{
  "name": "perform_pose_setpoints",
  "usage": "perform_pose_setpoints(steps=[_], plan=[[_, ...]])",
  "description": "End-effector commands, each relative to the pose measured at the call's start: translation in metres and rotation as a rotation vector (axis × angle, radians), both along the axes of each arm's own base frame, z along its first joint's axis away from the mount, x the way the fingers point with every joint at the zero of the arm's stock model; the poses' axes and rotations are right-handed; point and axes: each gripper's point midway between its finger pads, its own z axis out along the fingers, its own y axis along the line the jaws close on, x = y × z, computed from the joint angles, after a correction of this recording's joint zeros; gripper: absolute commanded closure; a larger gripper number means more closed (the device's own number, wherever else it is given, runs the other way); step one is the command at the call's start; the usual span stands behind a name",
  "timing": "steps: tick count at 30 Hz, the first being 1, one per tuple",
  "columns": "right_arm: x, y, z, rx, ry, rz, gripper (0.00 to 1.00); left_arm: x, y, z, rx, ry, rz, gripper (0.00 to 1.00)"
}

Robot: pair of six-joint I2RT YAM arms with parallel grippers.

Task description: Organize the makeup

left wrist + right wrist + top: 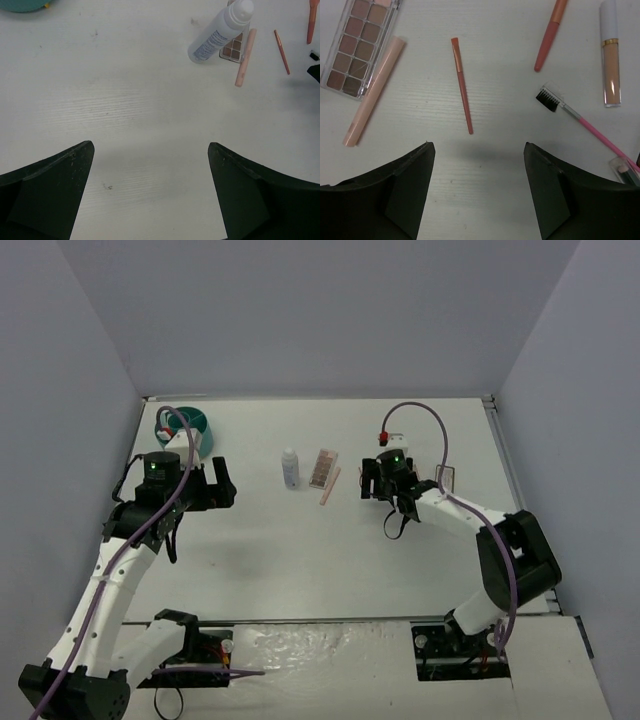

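The white bottle [290, 468] stands mid-table with the pinkish-brown palette [322, 468] and a pale pink stick [331, 486] right of it. My left gripper [222, 483] is open and empty, left of the bottle [221, 31], over bare table [151, 147]. My right gripper [370, 480] is open and empty [478, 146], just short of a thin red brush [462, 85]. Around it lie the palette [362, 44], the pale pink stick [373, 90], a coral stick [551, 34], a lip gloss tube [610, 60] and a pink-handled black brush [580, 117]. The dark-framed compact [446, 479] lies right of the right wrist.
The round teal divided tub [190, 427] stands at the back left, behind my left arm; its edge shows in the left wrist view [22, 5]. Grey walls close the table on three sides. A small clear item [624, 170] lies at the right edge of the right wrist view.
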Motion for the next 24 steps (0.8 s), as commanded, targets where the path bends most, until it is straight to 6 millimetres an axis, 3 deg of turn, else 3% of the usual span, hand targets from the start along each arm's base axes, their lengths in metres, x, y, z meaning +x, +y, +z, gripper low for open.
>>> perform_pose_setpoints(steps=[1,7,14,19,24], plan=[[0.032,0.019,0.005,0.001,-0.032,0.06,0.39,0.009,0.0,0.022,0.001,-0.094,-0.009,0.03],[0.05,0.027,-0.02,-0.034,0.013,0.077,0.55,0.007,0.001,0.015,0.01,-0.074,-0.008,0.03],[0.066,0.028,-0.034,-0.046,0.034,0.075,0.6,0.008,0.001,0.014,0.013,-0.07,-0.012,0.03],[0.066,0.028,-0.045,-0.057,0.058,0.078,0.66,0.008,0.0,0.014,0.01,-0.068,-0.015,0.03],[0.063,0.023,-0.054,-0.074,0.077,0.059,0.84,0.008,-0.003,0.014,-0.005,-0.066,-0.022,0.03]])
